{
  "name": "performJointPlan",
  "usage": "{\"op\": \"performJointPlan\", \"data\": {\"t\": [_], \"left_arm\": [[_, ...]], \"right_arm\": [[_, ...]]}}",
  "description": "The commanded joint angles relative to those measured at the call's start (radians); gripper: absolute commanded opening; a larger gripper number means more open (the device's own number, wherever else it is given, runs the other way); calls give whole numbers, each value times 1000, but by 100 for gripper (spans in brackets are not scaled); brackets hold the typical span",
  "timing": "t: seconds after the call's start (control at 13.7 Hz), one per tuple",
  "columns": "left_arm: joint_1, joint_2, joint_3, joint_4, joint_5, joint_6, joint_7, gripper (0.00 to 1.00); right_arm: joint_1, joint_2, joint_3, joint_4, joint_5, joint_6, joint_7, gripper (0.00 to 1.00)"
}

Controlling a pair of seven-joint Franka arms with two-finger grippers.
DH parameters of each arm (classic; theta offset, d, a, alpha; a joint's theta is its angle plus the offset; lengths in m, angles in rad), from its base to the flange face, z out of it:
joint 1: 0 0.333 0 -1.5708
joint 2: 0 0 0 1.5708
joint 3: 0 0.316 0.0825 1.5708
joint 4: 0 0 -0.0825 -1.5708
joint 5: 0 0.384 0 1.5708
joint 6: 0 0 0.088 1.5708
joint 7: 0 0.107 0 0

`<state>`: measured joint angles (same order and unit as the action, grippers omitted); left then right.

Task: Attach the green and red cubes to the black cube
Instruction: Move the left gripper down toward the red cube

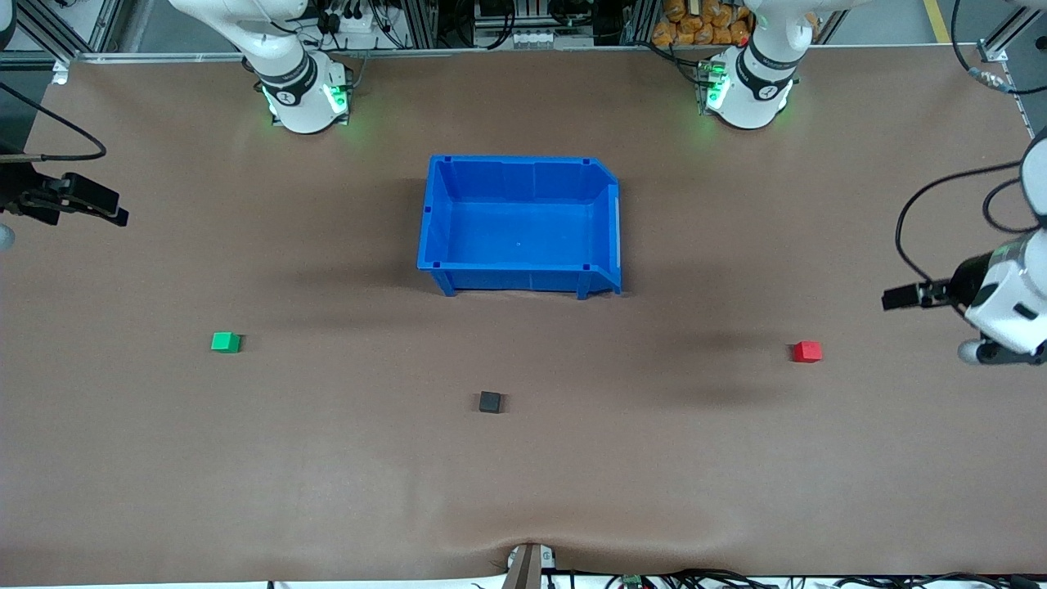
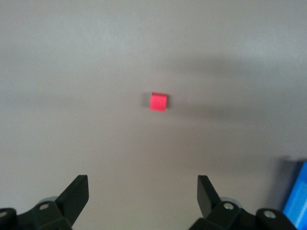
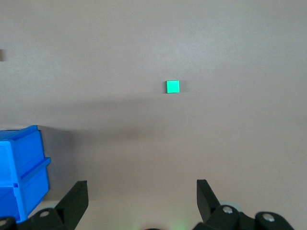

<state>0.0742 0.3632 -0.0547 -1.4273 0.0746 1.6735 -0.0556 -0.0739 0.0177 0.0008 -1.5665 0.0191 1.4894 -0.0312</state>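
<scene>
Black cube (image 1: 490,402) is sitting alone on the brown table (image 1: 327,458), nearer the front camera than the blue bin (image 1: 609,237), roughly midway between the two coloured cubes; none of the three are touching, so no attaching has begun.

Starting at the right arm's end of the table, the right gripper (image 3: 142,196) is hanging high over the table edge with its fingers spread wide and holding nothing. Its wrist camera is looking down on the green cube (image 3: 172,86), which is lying well apart from the bin and from the black one, so this arm is probably lining up for a descent onto it.

Toward the middle, the bin is standing empty, closer to the robot bases.

At the left arm's end, the red cube (image 1: 806,351) is resting on the bare surface. The left gripper (image 2: 143,194) is hovering over that end of the table, released and empty, with the red block centred between its fingers in its wrist view, likely readying the matching pickup. Each arm appears assigned to the block on its own end.
</scene>
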Motion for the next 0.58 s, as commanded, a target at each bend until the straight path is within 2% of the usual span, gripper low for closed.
{"op": "performJointPlan", "data": {"t": [0.0,0.29,0.51], "left_arm": [[12,91,-4,47,17,86,23,100],[10,192,-7,44,14,193,26,100],[4,282,-8,44,10,209,19,100]], "right_arm": [[14,8,-4,13,-4,-12,5,100],[19,13,-4,13,-4,-12,7,100],[19,14,-4,13,-4,-12,7,100]]}}
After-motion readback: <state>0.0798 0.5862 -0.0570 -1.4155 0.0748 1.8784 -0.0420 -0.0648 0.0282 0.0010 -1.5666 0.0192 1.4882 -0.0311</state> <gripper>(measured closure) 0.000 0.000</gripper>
